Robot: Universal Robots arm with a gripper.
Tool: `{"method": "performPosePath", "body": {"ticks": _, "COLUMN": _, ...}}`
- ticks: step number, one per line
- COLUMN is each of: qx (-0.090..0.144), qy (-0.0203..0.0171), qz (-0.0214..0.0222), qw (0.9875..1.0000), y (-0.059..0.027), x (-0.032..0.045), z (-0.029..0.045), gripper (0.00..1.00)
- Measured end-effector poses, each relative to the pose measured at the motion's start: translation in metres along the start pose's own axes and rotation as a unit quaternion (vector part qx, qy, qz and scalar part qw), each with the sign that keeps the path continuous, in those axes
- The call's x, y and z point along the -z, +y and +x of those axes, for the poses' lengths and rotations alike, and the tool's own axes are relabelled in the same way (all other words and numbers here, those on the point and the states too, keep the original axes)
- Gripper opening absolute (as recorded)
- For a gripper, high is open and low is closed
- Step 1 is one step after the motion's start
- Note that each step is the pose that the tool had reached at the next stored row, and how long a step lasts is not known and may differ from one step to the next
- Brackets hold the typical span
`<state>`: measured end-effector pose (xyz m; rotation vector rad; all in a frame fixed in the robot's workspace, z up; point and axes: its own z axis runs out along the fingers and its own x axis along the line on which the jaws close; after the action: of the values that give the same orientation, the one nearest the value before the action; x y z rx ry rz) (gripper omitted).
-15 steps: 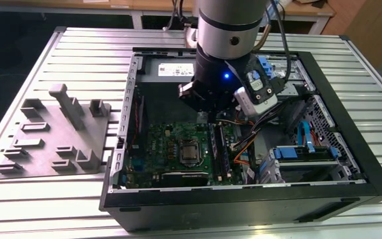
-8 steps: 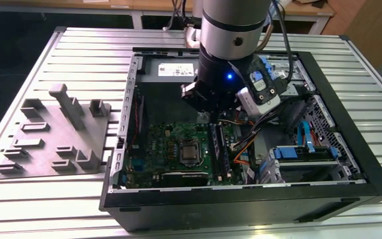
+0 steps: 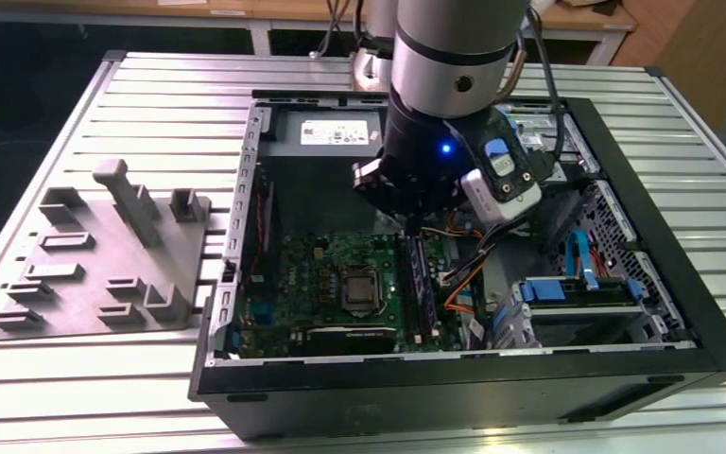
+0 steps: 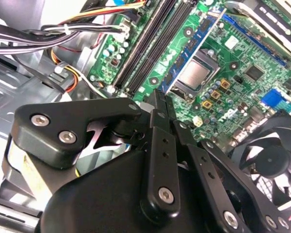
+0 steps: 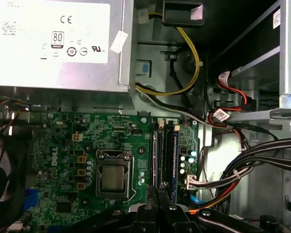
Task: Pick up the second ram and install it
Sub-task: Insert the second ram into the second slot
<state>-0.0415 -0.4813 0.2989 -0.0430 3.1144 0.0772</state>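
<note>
My gripper (image 3: pixel 408 225) hangs inside the open computer case (image 3: pixel 665 312), just above the memory slots of the green motherboard (image 3: pixel 319 274). Its black fingers (image 4: pixel 157 126) are closed on the end of a thin ram stick. In the first wrist view the gripper (image 5: pixel 157 193) lines up with two long dark slots side by side. The narrow dark ram (image 5: pixel 175 155) is held above the slots, also seen as the ram (image 3: pixel 422 288) in the exterior view. I cannot tell whether either slot (image 5: pixel 157 155) holds a stick. In the second wrist view the slots (image 4: pixel 148 46) run away from the gripper (image 4: pixel 161 94).
A grey fixture plate (image 3: pixel 98 274) with a tall post (image 3: pixel 129 199) lies on the slatted table at the exterior view's left. Inside the case are the processor socket (image 3: pixel 359 288), a power supply (image 5: pixel 53 43), bundled cables (image 5: pixel 252 160), a fan (image 4: pixel 271 160) and a drive cage (image 3: pixel 578 293).
</note>
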Motion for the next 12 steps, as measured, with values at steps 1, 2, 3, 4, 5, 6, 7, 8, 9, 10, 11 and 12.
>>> {"method": "performPosePath", "body": {"ticks": 1, "qx": 0.0, "qy": 0.0, "qz": 0.0, "qw": 1.0, "y": 0.0, "x": -0.0008, "z": -0.0002, "gripper": 0.11}}
{"method": "performPosePath", "body": {"ticks": 2, "qx": 0.0, "qy": 0.0, "qz": 0.0, "qw": 1.0, "y": -0.0001, "x": -0.0018, "z": -0.0004, "gripper": 0.11}}
{"method": "performPosePath", "body": {"ticks": 3, "qx": 0.0, "qy": 0.0, "qz": -0.0001, "qw": 1.0, "y": -0.0001, "x": -0.003, "z": -0.0005, "gripper": 0.11}}
{"method": "performPosePath", "body": {"ticks": 4, "qx": 0.0, "qy": 0.0, "qz": -0.0001, "qw": 1.0, "y": -0.0002, "x": -0.0042, "z": -0.0007, "gripper": 0.11}}
{"method": "performPosePath", "body": {"ticks": 5, "qx": 0.0, "qy": 0.0, "qz": -0.0001, "qw": 1.0, "y": -0.0003, "x": -0.0053, "z": -0.0011, "gripper": 0.11}}
{"method": "performPosePath", "body": {"ticks": 6, "qx": 0.0, "qy": 0.0, "qz": -0.0001, "qw": 1.0, "y": -0.0003, "x": -0.0065, "z": -0.0015, "gripper": 0.11}}
{"method": "performPosePath", "body": {"ticks": 7, "qx": 0.0, "qy": 0.0, "qz": -0.0001, "qw": 1.0, "y": -0.0004, "x": -0.0077, "z": -0.0018, "gripper": 0.11}}
{"method": "performPosePath", "body": {"ticks": 8, "qx": 0.0, "qy": 0.0001, "qz": -0.0001, "qw": 1.0, "y": -0.0005, "x": -0.0093, "z": -0.0021, "gripper": 0.11}}
{"method": "performPosePath", "body": {"ticks": 9, "qx": 0.0, "qy": 0.0001, "qz": -0.0001, "qw": 1.0, "y": -0.0006, "x": -0.0108, "z": -0.0021, "gripper": 0.11}}
{"method": "performPosePath", "body": {"ticks": 10, "qx": 0.0, "qy": 0.0, "qz": -0.0001, "qw": 1.0, "y": -0.0007, "x": -0.0126, "z": -0.0021, "gripper": 0.11}}
{"method": "performPosePath", "body": {"ticks": 11, "qx": 0.0, "qy": 0.0, "qz": -0.0001, "qw": 1.0, "y": -0.0007, "x": -0.0143, "z": -0.0021, "gripper": 0.11}}
{"method": "performPosePath", "body": {"ticks": 12, "qx": 0.0, "qy": 0.0, "qz": -0.0001, "qw": 1.0, "y": -0.0008, "x": -0.0161, "z": -0.0023, "gripper": 0.11}}
